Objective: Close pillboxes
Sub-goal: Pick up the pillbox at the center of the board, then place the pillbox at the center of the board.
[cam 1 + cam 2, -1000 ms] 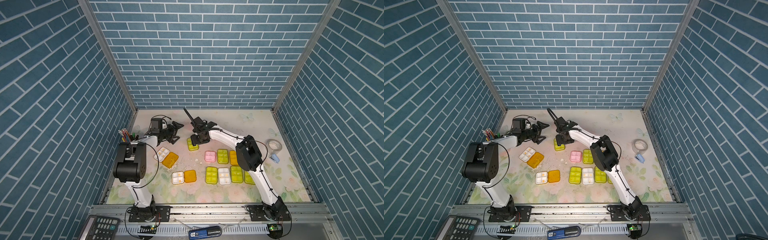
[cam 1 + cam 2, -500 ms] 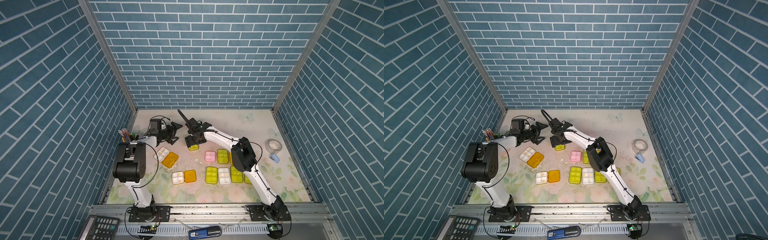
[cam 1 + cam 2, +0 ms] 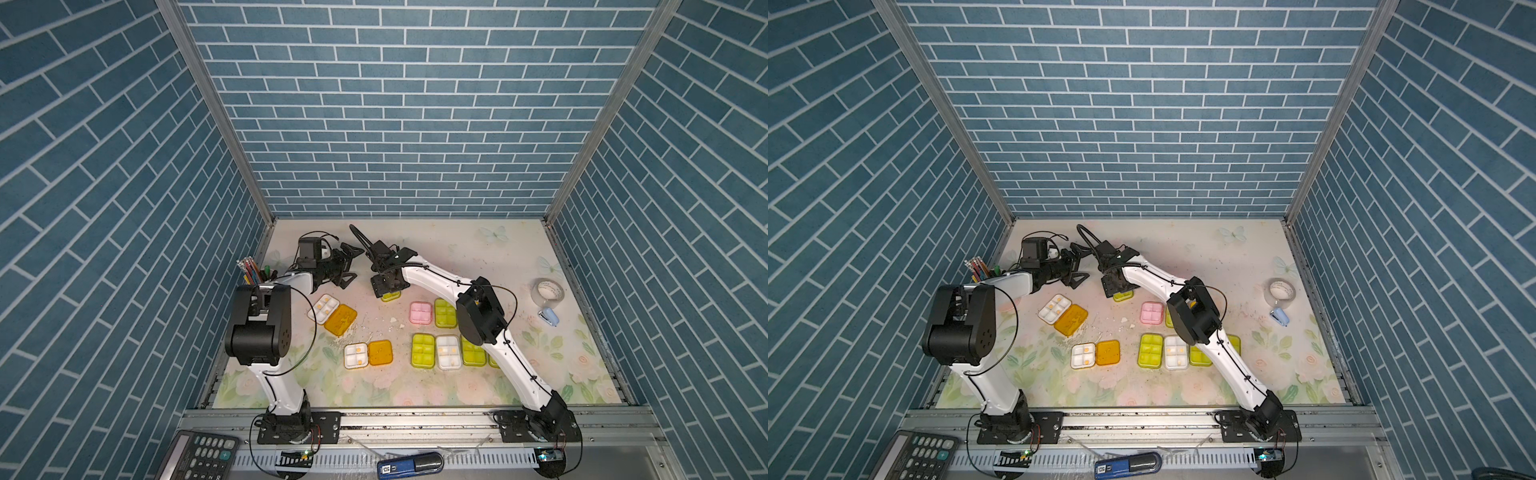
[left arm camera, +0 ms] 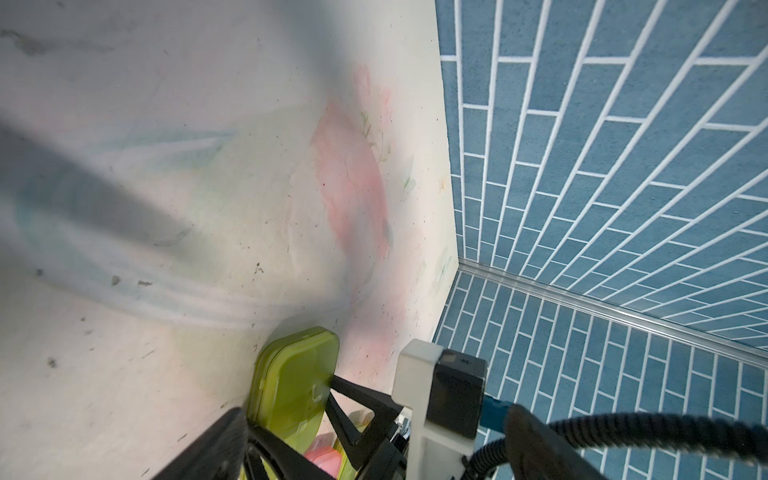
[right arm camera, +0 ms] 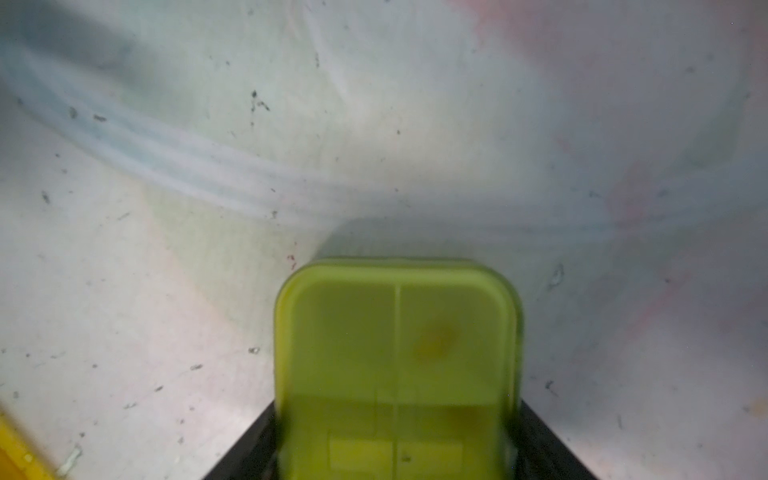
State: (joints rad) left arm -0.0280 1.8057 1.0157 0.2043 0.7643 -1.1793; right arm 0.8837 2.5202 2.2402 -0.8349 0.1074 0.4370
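Note:
My right gripper (image 3: 388, 291) is lowered over a closed yellow-green pillbox (image 5: 397, 353) at the back middle of the table. Its black fingers (image 5: 249, 440) press against both sides of that box. In both top views only the near edge of this pillbox (image 3: 1123, 296) shows under the wrist. My left gripper (image 3: 352, 266) hangs open and empty just left of it. Two orange-lidded pillboxes (image 3: 332, 313) (image 3: 368, 354) lie open. A pink pillbox (image 3: 420, 312) and several yellow-green or clear ones (image 3: 423, 351) lie closed on the right.
A tape roll (image 3: 548, 293) and a small blue object (image 3: 549, 318) sit at the right edge. A pen cup (image 3: 253, 270) stands at the left wall. White crumbs (image 3: 357, 332) lie mid-table. A black calculator (image 3: 199, 457) rests on the front rail.
My right gripper has slid left and down over the yellow-green pillbox, which lay in plain sight a second ago. The left arm has stayed put.

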